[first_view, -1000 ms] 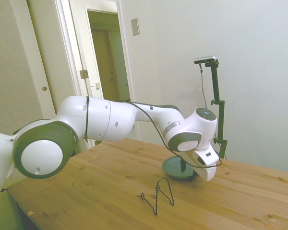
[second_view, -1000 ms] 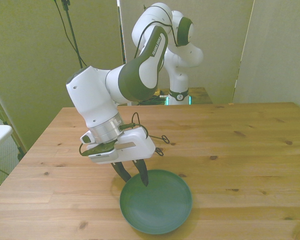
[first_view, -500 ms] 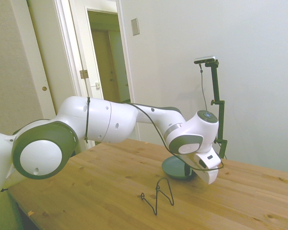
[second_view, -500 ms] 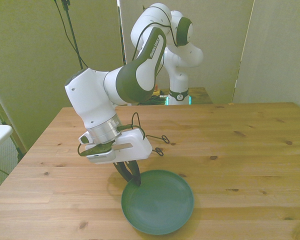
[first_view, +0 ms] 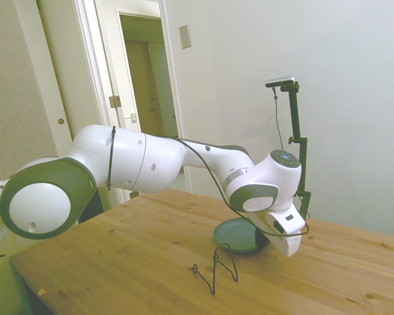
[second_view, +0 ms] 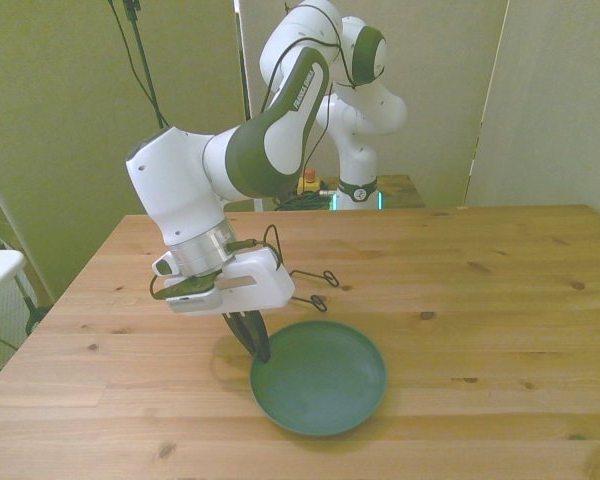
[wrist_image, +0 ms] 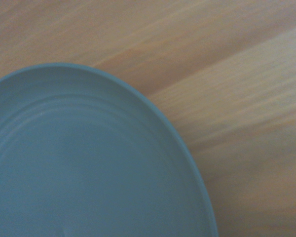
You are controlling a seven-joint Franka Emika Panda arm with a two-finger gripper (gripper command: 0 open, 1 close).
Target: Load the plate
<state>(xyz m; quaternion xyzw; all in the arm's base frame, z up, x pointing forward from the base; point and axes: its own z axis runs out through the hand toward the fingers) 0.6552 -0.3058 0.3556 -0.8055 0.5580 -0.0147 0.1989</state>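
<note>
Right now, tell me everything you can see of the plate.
The plate is round, shallow and matte teal-grey, with a raised rim and faint concentric rings inside. It is empty and rests on the table near the front view's lower middle. The gripper has its jaws closed on the rim at the front view's left.

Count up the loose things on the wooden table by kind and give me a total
Plate: 1
Black wire stand: 1
Total: 2
</note>
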